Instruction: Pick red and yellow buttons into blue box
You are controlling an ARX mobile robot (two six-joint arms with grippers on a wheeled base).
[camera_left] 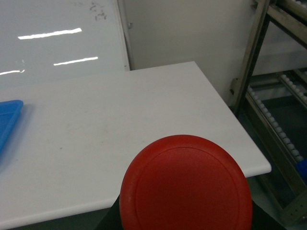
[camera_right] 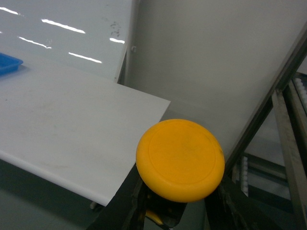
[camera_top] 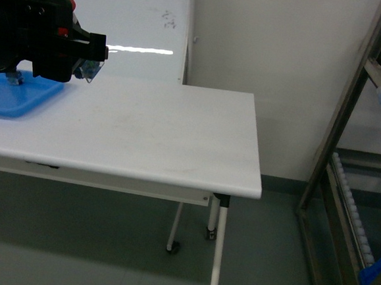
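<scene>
Two buttons are already carried, one by each arm, and the large blue crate they belong in barely shows, at the right edge of the head and left wrist views.

Head view: the left tool (camera_top: 91, 59) hangs above the left end of the white laminate table (camera_top: 151, 139), over the near edge of a shallow blue plastic tray (camera_top: 12, 99). A sliver of red cap (camera_top: 67, 1) peeks over the black arm, and a clear-grey switch base sits at the tool's tip. The right tool's tip shows at the right edge of this view. A metal roller rack (camera_top: 345, 188) stands right of the table.

Left wrist view: the round red mushroom cap (camera_left: 186, 184) fills the lower middle, facing the camera, so its stem runs along the tool's own line. I judge the left tool closed around the red button's body, though the fingers are hidden behind the cap.

Right wrist view: the orange-yellow mushroom cap (camera_right: 180, 159) sits just past the table's right corner, with dark fingers (camera_right: 225, 201) rising beside it; the right tool (camera_right: 177, 211) grips this button below the cap.

Since the crate is low on the right, the right arm is nearer to it.
</scene>
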